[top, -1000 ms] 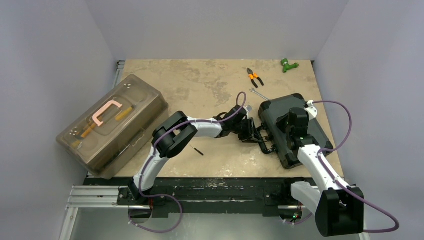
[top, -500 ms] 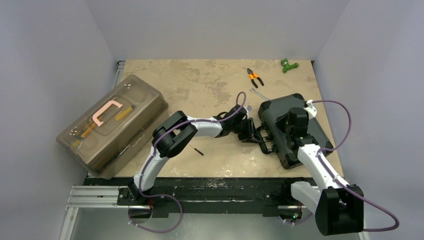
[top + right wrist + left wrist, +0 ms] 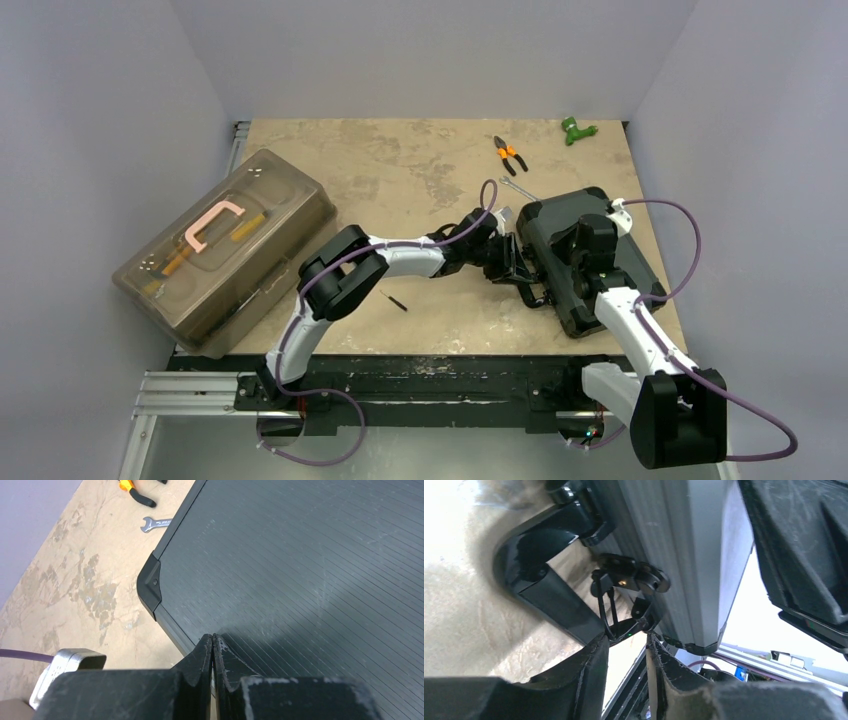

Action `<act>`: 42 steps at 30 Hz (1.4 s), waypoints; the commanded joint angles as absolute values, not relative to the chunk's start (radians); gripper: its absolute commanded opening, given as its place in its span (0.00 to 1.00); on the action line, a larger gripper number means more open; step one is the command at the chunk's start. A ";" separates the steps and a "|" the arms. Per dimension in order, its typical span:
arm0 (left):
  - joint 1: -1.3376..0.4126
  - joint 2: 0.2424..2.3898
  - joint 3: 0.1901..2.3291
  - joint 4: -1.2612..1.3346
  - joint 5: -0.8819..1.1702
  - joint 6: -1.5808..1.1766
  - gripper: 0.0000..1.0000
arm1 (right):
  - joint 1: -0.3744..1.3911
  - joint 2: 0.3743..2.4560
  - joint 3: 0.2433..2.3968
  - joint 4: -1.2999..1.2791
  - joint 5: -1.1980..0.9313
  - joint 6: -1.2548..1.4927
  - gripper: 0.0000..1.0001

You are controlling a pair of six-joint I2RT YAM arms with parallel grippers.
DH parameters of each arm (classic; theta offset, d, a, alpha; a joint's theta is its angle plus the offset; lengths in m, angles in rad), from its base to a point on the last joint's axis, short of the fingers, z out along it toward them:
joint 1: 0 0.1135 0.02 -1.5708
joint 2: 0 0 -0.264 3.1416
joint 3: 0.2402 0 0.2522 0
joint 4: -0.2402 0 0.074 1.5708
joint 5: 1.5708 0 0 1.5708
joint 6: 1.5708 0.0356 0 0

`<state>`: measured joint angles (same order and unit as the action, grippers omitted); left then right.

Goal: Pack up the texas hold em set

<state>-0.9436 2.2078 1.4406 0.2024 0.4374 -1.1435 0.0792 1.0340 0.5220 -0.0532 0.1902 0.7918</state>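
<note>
Now my right gripper (image 3: 213,645), fingers pressed together, sits on the closed black ribbed hard case (image 3: 555,220) at the top view's right, probably steadying it; my left gripper (image 3: 626,647), fingers slightly apart, faces its black latch (image 3: 629,577).

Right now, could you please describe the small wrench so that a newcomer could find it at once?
Start at the black case on the right side of the table. Just off the case's far left corner lies the wrench, flat. It is bare silver metal, unlike the orange-handled pliers beyond it.
</note>
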 commanded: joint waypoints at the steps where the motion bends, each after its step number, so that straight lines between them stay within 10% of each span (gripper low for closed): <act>1: -0.948 2.161 1.437 0.276 0.455 -1.158 0.30 | 0.086 1.091 0.453 -0.293 0.137 0.753 0.01; 10: -0.951 2.203 1.463 0.277 0.462 -1.166 0.31 | 0.087 1.098 0.454 -0.292 0.135 0.750 0.01; 24: -0.950 2.227 1.558 0.217 0.466 -1.121 0.00 | 0.087 1.097 0.454 -0.290 0.131 0.749 0.01; 37: -0.950 2.221 1.597 0.193 0.471 -1.119 0.00 | 0.087 1.101 0.453 -0.288 0.130 0.747 0.00; 42: -0.950 2.155 1.390 0.337 0.413 -1.244 0.31 | 0.087 1.103 0.452 -0.285 0.129 0.747 0.00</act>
